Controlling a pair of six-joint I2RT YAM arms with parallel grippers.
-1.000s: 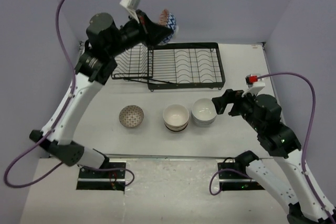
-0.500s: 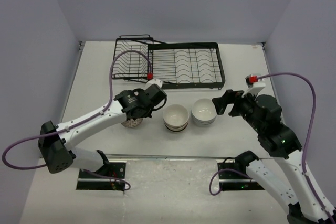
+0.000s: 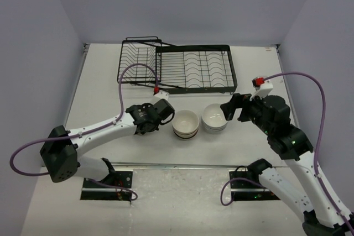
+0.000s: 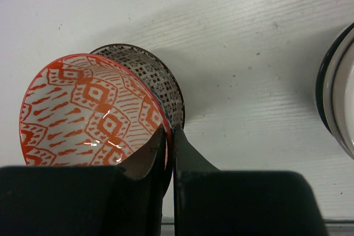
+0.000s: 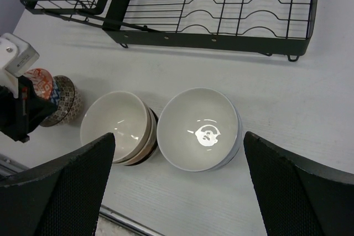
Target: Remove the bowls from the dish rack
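Note:
My left gripper (image 4: pixel 168 135) is shut on the rim of an orange-and-white patterned bowl (image 4: pixel 83 109). That bowl is held tilted just above a brown-patterned bowl (image 4: pixel 157 78) on the table. To its right stand a stack of cream bowls with a dark band (image 3: pixel 185 122) and a stack of white bowls (image 3: pixel 214 117). My right gripper (image 5: pixel 178 135) hangs open above these two stacks, holding nothing. The black wire dish rack (image 3: pixel 188 70) stands at the back of the table, and no bowl shows in it.
The left arm (image 3: pixel 94 134) stretches low across the table's near left. The metal strip of the table's front edge (image 3: pixel 177 165) runs just behind both arm bases. Purple walls close the left, back and right sides.
The left arm has swung down from above the rack to the table, bringing the patterned bowl over the brown-patterned one. The right gripper has shifted slightly left and stays open.

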